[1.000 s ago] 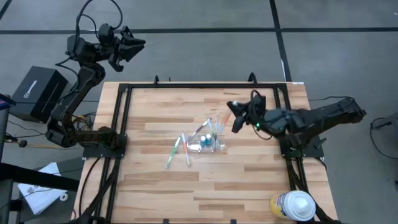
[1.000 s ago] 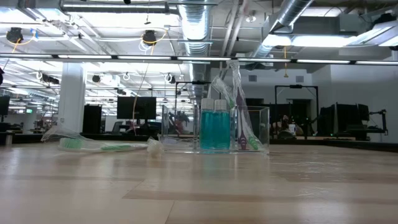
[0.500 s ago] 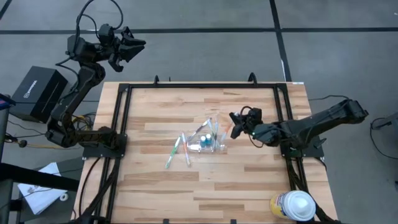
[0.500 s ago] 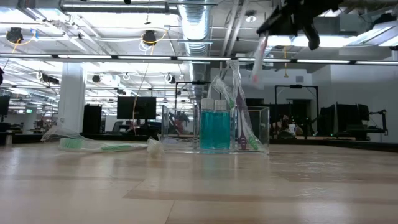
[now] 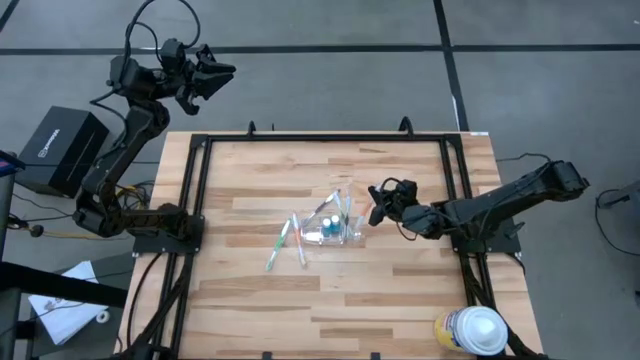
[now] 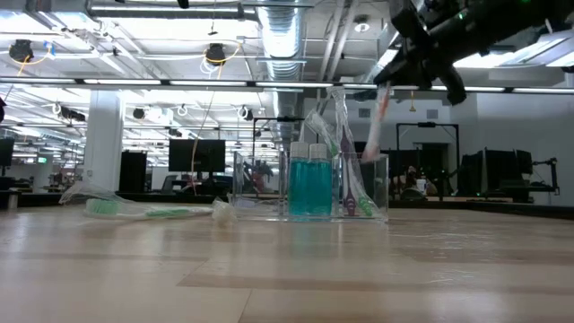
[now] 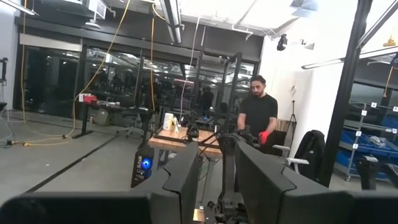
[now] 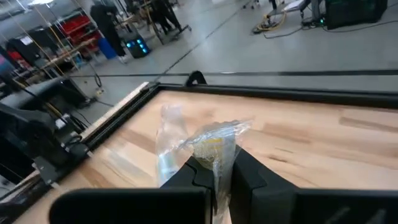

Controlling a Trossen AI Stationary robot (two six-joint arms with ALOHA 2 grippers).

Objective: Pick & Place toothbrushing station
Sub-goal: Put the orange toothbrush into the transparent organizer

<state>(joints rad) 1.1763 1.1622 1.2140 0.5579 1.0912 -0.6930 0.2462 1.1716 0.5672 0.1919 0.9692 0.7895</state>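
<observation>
The right end effector (image 5: 373, 205), clamped on a thin wrapped pink toothbrush (image 6: 378, 115), hangs just right of the small clear plastic cup (image 5: 336, 228) at frame centre. The cup holds two blue-teal capped bottles (image 6: 309, 179) and several toothbrushes.

A large open robotics lab or industrial workshop

We see bare ceiling ducts (image 6: 285, 40) and strip lights over a wide hall, a polished concrete floor (image 5: 330, 70), black metal test frames (image 7: 217, 93), further workbenches (image 7: 186, 138), dark monitors (image 6: 197, 154), and a person (image 7: 257, 118) standing at a bench in the background.
</observation>
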